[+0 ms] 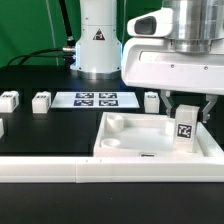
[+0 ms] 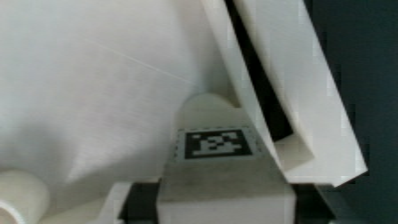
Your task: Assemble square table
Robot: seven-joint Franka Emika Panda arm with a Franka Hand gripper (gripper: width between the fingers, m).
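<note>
Wrist view's edge cuts off the end effector (image 2: 221,190) holding the leg block (image 2: 215,120).

Bright, even light — small, soft pictures.
The white plastic square slab with raised rim (image 1: 135,138) glares pale; faint shadows inside its rim; wrist view blurred.

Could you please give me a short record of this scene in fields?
gripper: shut on held leg block, which is upright
held leg position: over tabletop's corner pocket, exterior view's right; contact unclear
tabletop: flat, against border rail
loose leg blocks: four, three, flanking marker board
</note>
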